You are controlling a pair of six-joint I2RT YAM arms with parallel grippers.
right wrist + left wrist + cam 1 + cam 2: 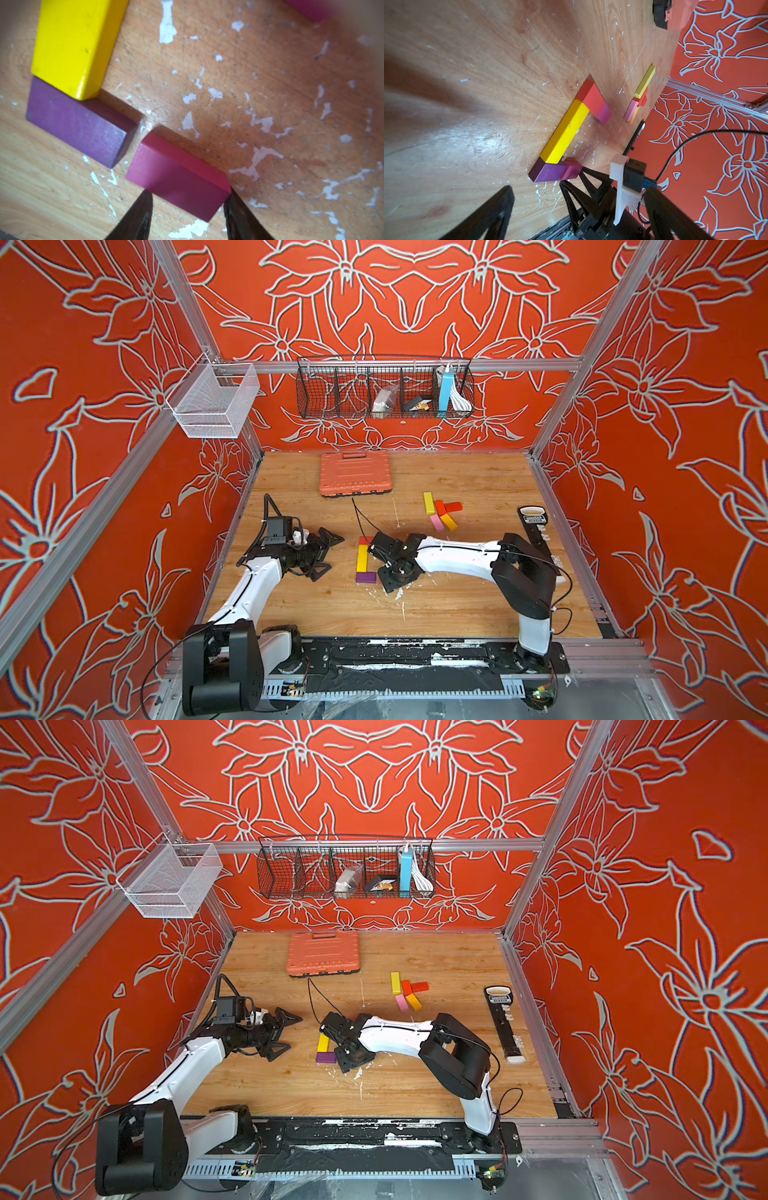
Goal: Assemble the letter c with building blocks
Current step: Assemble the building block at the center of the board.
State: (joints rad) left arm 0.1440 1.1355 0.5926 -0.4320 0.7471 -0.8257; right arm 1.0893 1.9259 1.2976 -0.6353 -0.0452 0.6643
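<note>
- The wooden table [457, 605] carries everything.
- The orange case [355, 473] lies closed near the table's far edge.
- The left gripper [330, 556] hangs to the left of the blocks with its jaws spread wide, holding nothing.
- The right gripper's open fingers rest against the magenta block [178, 176], not gripping it.
- The long yellow block [362, 559] lies flat mid-table.
- A loose cluster of blocks [440, 512], yellow, red, pink and orange, sits well apart, farther back and to the right.
- The purple block [366, 577] touches the yellow block's near end at a right angle.
- The red block [591, 97] and a second magenta block [604, 113] line up across its far end.
- The first magenta block sits just beside the purple block's free end, with a thin gap between them.
</note>
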